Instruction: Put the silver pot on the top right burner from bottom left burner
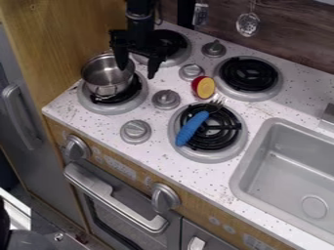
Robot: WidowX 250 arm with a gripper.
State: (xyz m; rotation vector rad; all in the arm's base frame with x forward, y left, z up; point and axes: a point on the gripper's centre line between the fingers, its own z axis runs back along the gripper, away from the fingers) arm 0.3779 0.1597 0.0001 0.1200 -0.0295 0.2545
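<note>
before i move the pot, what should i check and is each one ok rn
1. Silver pot on the bottom left burner: ok
2. Claw open for the pick: ok, its fingers are apart
3. Claw low enough to take the pot's wall: cannot tell, the slanted view hides the depth
4. Pot gripped, ready to lift: not ok, the fingers have not closed on it
5. Blue-handled fork off the top right burner: ok, it lies on the bottom right burner
6. Red-and-yellow toy food well away from the target: not ok, it sits right by that burner's edge
</note>
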